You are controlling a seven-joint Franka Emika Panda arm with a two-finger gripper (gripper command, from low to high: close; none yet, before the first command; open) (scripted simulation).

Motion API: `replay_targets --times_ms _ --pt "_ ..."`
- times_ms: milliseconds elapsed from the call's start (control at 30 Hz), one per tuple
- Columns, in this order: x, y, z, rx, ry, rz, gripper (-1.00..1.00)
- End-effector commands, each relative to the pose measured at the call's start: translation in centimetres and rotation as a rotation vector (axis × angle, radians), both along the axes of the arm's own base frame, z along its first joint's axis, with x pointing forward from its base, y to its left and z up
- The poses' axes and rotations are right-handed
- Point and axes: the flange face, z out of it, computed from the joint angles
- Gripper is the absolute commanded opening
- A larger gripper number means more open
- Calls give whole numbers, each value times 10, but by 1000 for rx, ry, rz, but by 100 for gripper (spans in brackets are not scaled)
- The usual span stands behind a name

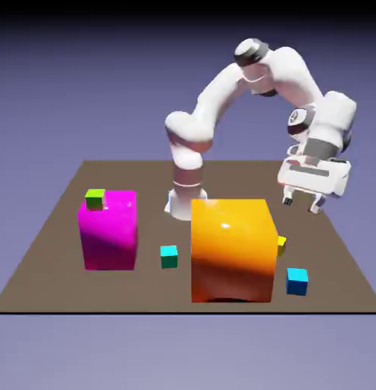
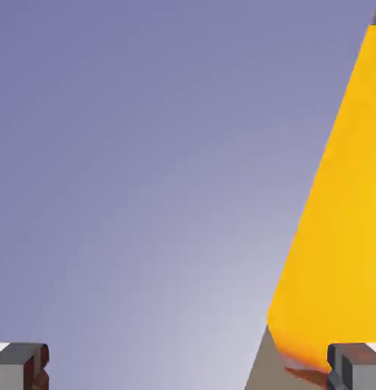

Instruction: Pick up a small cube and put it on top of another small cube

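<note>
Nearest the front edge of the brown table (image 1: 54, 282), toward the exterior view's right, the sky-blue small cube (image 1: 297, 281) sits alone on the surface, just beside the lower right corner of the large orange block (image 1: 232, 250) but not touching it. That block stands tall near the table's middle; in the hand view its glossy orange-yellow face (image 2: 339, 213) fills the right side against the blue-violet backdrop. A tiny teal-green cube (image 1: 169, 256) rests on the table between the orange block and the large magenta block (image 1: 109, 230), which stands toward the exterior view's left. A tiny yellow cube (image 1: 282, 244) peeks out behind the orange block's right edge, mostly hidden. On the magenta block's top, at its back left corner, sits the lime-green small cube (image 1: 95, 199), well apart from the blue one. Farther back and above the table's right side, the gripper (image 1: 304, 199) hangs in the air with its two fingers spread apart and nothing between them; it touches no cube. The white arm (image 1: 221, 95) arches up behind it from its base well in from the far edge.
</note>
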Motion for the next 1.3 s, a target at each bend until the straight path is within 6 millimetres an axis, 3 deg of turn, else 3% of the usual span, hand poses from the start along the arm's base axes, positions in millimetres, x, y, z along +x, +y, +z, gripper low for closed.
replay_targets --times_ms 0,400,467,567,600,633,667,767,933,1200,1233,1267 --pt "1 5 -13 6 15 -33 0" --pt "-12 51 -174 45 226 -461 0" --pt "-13 52 -179 45 233 -474 0" --pt "-16 33 -240 45 233 -474 0" --pt "-16 31 -244 45 233 -474 0" --pt "-16 31 -244 45 233 -474 -100" --pt "-16 31 -244 45 233 -474 -100" --pt "-13 51 -183 45 233 -474 -100" --pt "-44 79 -146 -87 126 -159 -100" --pt "-27 21 -53 -297 3 79 -100" --pt "-24 9 -43 -320 -2 92 -100" --pt "-9 -20 -32 -318 4 25 -100"
